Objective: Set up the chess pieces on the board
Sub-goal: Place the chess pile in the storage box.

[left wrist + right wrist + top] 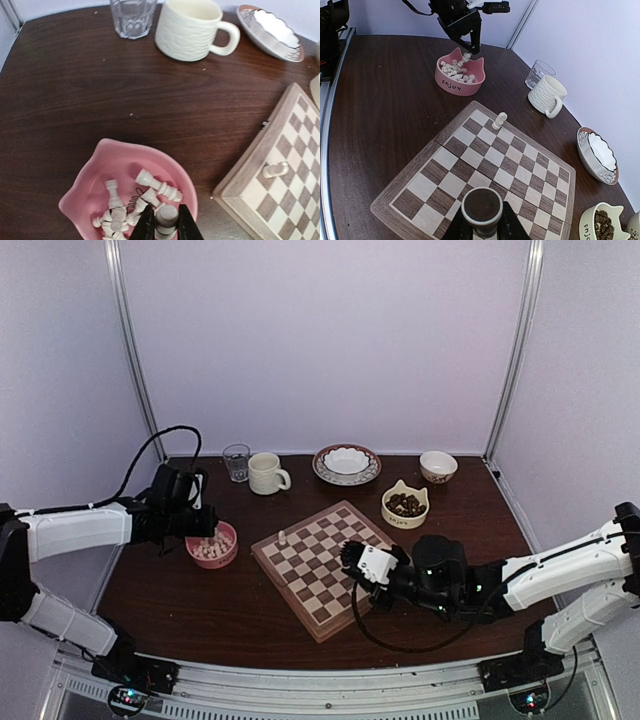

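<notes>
The board (318, 570) lies mid-table, and one cream chess piece (283, 537) stands on its far-left corner; the piece also shows in the right wrist view (499, 120). A pink bowl (213, 546) left of the board holds several cream chess pieces (150, 187). My left gripper (165, 226) is over the bowl's near side, shut on a cream piece (166, 216) seen base-on. My right gripper (481, 227) hangs over the board's (485, 165) near squares, shut on a chess piece (481, 209) whose round dark underside with a pale rim faces the camera.
Along the back stand a glass (236, 461), a cream mug (266, 473), a white dish on a patterned plate (346, 462) and a small bowl (438, 466). A cat-eared cream cup (405, 505) holding dark brown bits sits right of the board.
</notes>
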Motion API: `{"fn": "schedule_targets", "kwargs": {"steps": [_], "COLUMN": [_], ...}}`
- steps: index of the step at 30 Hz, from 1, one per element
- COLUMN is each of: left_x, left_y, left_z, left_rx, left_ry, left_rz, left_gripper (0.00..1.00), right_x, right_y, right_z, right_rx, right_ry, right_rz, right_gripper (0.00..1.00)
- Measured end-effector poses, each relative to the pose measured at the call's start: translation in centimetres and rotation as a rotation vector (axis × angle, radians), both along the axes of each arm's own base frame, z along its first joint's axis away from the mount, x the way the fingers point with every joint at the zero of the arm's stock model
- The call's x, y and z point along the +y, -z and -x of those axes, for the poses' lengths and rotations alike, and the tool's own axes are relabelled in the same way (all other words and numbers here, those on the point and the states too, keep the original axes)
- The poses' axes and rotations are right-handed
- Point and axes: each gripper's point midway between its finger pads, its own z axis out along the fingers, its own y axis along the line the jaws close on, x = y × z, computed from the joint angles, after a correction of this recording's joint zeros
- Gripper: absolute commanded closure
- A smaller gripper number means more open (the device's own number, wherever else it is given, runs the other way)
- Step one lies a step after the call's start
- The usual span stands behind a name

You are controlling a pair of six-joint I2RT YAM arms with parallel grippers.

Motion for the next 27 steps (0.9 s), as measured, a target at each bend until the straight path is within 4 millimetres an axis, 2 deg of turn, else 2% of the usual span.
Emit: {"fn": "schedule_targets", "kwargs": {"steps": [3, 5, 7, 9, 11, 14, 17, 21, 24, 27], "left_x": [1.7, 2.3, 2.5, 2.3, 2.1, 1.6, 0.8, -2.5, -7.4, -13.3], "left_y": [2.6, 4.2, 4.8, 4.7, 4.5, 3.9, 2.3, -0.3, -1.9, -3.1], "left_z": [-0.2, -0.2, -0.4, -0.6, -0.6, -0.3, 0.4, 2.0, 3.9, 7.5], "left_rx": [0.074, 0.126, 0.153, 0.160, 0.162, 0.160, 0.133, 0.078, 0.053, 0.037], "left_ry": [-0.062, -0.082, -0.091, -0.087, -0.078, -0.060, -0.017, 0.126, 0.324, 0.580], "left_rz": [-0.045, -0.062, -0.064, -0.055, -0.041, -0.011, 0.048, 0.181, 0.268, 0.302], "left_gripper": [0.82, 0.72, 0.57, 0.45, 0.37, 0.35, 0.35, 0.34, 0.34, 0.34], "right_x": [-0.1, -0.1, -0.1, -0.1, -0.1, 0.0, 0.3, 1.0, 1.7, 2.2], "right_y": [-0.4, -0.6, -0.6, -0.5, -0.4, 0.2, 1.2, 1.9, 2.0, 2.1], "right_z": [0.0, 0.0, 0.0, 0.0, 0.0, -0.1, -0.1, 0.5, 0.8, 1.0], "right_rx": [-0.003, -0.003, -0.001, 0.003, 0.010, 0.024, 0.053, 0.105, 0.153, 0.222], "right_ry": [0.000, 0.001, 0.001, 0.003, 0.005, 0.008, -0.009, -0.065, -0.111, -0.156], "right_rz": [-0.009, -0.016, -0.016, -0.016, -0.016, -0.003, 0.015, 0.013, -0.006, -0.039], "right_gripper": [0.81, 0.81, 0.81, 0.81, 0.81, 0.81, 0.82, 0.84, 0.85, 0.85]}}
